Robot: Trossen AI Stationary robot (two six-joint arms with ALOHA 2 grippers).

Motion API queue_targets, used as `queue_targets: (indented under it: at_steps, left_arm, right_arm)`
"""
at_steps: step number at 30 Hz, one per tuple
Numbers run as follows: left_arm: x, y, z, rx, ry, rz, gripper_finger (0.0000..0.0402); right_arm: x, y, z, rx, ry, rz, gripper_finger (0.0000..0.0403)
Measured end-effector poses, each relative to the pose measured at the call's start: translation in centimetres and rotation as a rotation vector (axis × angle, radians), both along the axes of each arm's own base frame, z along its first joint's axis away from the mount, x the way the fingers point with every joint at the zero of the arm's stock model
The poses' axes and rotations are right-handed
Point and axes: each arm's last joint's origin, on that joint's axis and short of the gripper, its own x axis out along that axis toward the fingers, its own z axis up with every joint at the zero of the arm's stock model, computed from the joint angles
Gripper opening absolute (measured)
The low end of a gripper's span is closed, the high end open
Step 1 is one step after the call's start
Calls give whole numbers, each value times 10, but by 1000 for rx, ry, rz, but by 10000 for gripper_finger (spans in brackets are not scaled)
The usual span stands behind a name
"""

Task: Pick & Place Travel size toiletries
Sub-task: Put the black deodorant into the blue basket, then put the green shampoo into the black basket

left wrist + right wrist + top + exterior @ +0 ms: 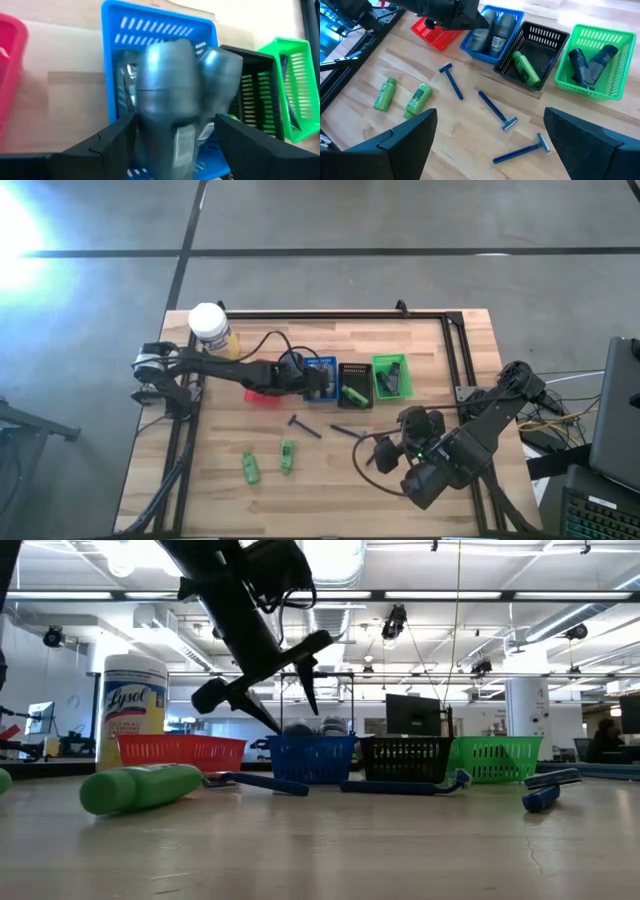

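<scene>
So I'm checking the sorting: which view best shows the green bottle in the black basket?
Right wrist view: the green bottle lies unobstructed in the black basket. High view shows it small. The left wrist and low views show only the basket.

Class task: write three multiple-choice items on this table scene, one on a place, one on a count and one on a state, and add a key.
1. Which slotted plastic basket holds the green plastic bottle?
A the red basket
B the black basket
C the blue basket

2. How many blue-handled razors lie on the wooden table?
A one
B three
C five

3. In what state is the right tool?
A open and empty
B shut on a razor
C shut on a bottle

Key:
1 B, the bottle lies inside the black basket.
2 B, three razors lie apart on the boards.
3 A, its fingers stand wide apart with nothing between them.
</scene>
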Motion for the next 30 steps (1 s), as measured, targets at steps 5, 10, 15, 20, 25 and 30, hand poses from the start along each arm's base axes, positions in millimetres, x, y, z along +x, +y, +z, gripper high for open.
queue_targets:
  at_steps: [5,10,15,20,25,30]
  left_arm:
    - [0,0,2,39,17,-46,272]
    - [-9,-2,22,134,53,-203,273]
    - [-23,-22,48,265,86,-718,274]
    - [-51,-55,53,75,123,-1146,273]
    - [-94,-99,53,183,333,-1611,273]
    - [-114,-135,42,338,455,-1801,273]
  right_arm:
    - [0,0,0,4,-4,0,364]
    - [1,1,0,7,-4,0,364]
    - [1,1,0,12,-4,1,364]
    - [2,2,0,17,-10,5,364]
    - [2,2,0,6,1,24,364]
    - [2,2,-1,5,4,25,364]
